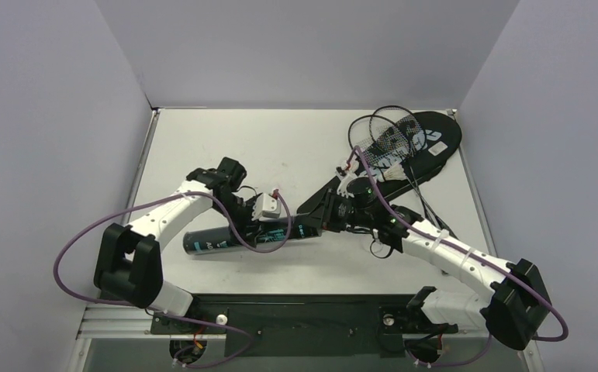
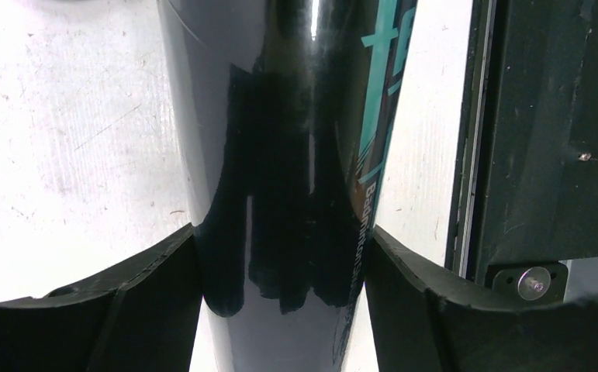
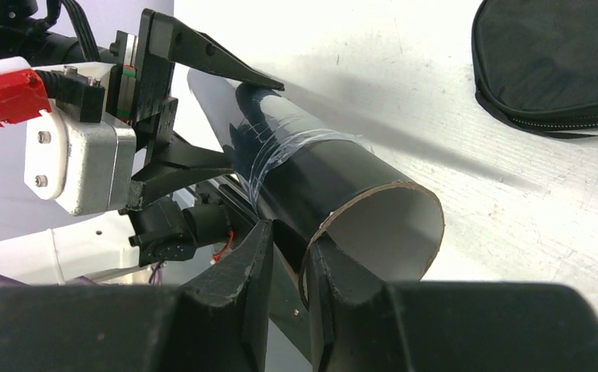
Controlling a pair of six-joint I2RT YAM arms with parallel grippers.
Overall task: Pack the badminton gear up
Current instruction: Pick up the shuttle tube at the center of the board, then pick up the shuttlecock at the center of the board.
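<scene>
The tube (image 1: pixel 212 242) lies on its side near the front edge of the worktop (image 1: pixel 280 147), long, round and glossy black. Teal graphics run along it, and beside them is small pale print in which "Badminton" can be read. Its right end is open, showing a thin cardboard rim and a pale matte inside, and a band of clear tape (image 3: pixel 280 151) wrinkles around it a little way back. The left pincer (image 2: pixel 280 306) is clamped across the tube's middle, one black finger against each flank. The right pincer (image 3: pixel 288 263) is closed on the open rim, pinching the wall between its fingers. Just beside the tube along the front runs a black metal rail (image 2: pixel 544 139) with a screw in it. From the far right corner almost to the tube's open end, the black fabric bag (image 1: pixel 435 139) lies flat with its zip along the edge. Two thin rackets (image 1: pixel 385 132) rest across it with their oval strung heads overlapping. The bag's white lettering is too small and too covered to read. Scuffed white worktop stretches between the tube and the back wall.
</scene>
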